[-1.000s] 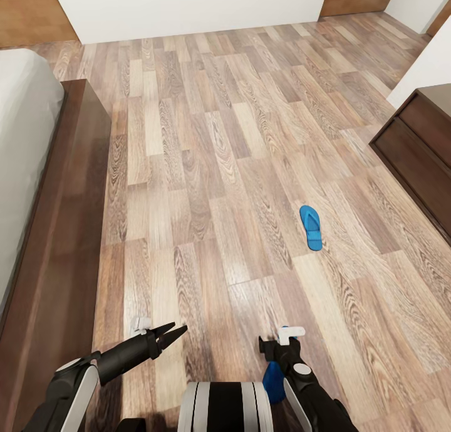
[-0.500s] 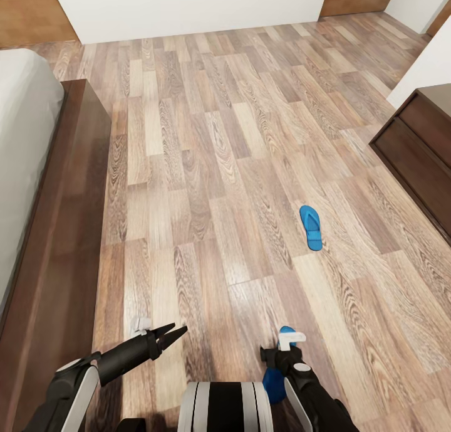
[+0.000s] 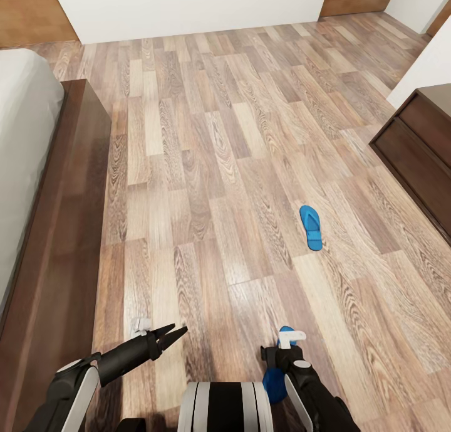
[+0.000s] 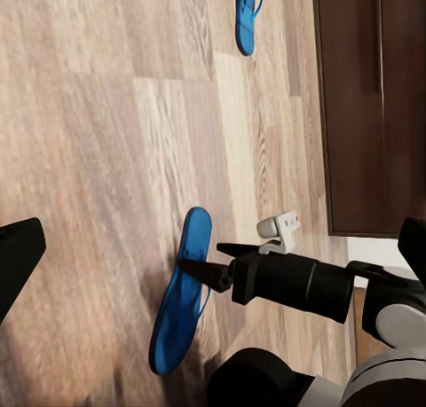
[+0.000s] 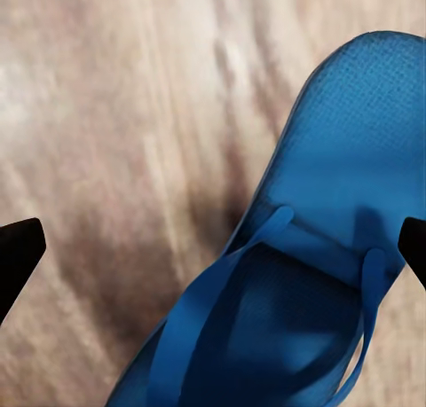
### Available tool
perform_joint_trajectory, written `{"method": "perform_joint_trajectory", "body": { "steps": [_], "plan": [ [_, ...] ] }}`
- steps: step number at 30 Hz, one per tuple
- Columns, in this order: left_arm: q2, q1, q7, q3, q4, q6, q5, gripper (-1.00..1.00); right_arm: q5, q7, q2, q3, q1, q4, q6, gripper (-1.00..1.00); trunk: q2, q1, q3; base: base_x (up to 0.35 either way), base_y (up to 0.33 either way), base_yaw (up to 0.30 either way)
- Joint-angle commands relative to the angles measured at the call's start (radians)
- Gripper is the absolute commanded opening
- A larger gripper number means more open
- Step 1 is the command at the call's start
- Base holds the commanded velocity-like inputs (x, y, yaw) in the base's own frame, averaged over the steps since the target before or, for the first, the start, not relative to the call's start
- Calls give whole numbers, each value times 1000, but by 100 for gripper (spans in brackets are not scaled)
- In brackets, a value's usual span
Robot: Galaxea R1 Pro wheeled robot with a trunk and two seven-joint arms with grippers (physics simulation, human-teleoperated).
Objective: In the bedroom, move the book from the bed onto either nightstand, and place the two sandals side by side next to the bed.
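Two sandals lie on the floor [image 3: 207, 168]: the near sandal [image 5: 293, 274] sits directly beneath the right gripper [image 4: 200, 270], jaws wide, its length running away from the robot. The far sandal [image 3: 311, 227] lies well ahead. Left gripper [image 3: 169, 335] looks wide open, empty.

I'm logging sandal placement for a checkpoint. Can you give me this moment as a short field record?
near sandal: flat on the floor, below the right gripper
far sandal: alone on the floor, nearer the cabinet than the bed
right gripper: open, not gripping
left gripper: open, empty
pairing: sandals apart, not side by side
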Motion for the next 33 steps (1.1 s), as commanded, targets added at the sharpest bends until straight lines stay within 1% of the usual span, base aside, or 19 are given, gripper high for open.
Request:
{"method": "perform_joint_trajectory", "body": {
  "steps": [1,18,19,21,23,24,25,27,28,30,33],
  "plan": [
    [0,0,-1,0,0,8,5,100,-1,-6,0,4,0,-2,6,100,0,0,-1,0,0,0],
    [0,0,-4,2,0,8,7,100,-1,-6,0,2,0,-1,5,100,0,0,-1,0,0,0],
    [0,0,-4,2,0,8,6,100,-1,-6,0,0,0,-2,5,100,0,0,-1,0,0,0],
    [0,0,-4,2,0,8,6,100,-8,-7,0,-20,0,-2,6,100,0,0,-1,0,0,0],
    [0,0,-4,2,0,8,6,100,-20,-8,0,-41,0,-2,6,100,0,0,-1,0,0,0],
    [0,0,-4,1,0,8,6,100,-43,-9,0,-68,0,-2,7,100,0,0,-1,0,0,0],
    [0,0,-4,1,0,8,6,100,-56,-10,0,-79,-1,-2,7,100,0,0,-1,0,0,0],
    [-1,0,-4,1,0,8,5,100,-109,-12,0,-106,-2,-2,25,100,0,0,-1,0,0,0],
    [0,0,-4,1,0,8,5,100,-131,-13,1,-112,-3,-1,44,100,0,0,-1,0,0,0],
    [0,0,-4,0,0,8,6,100,-157,-13,1,-120,-5,-2,88,100,0,0,-1,0,0,0],
    [0,-1,-4,0,0,8,6,100,-165,-14,1,-123,-5,-2,109,100,0,0,-1,0,0,0]
  ]
}}
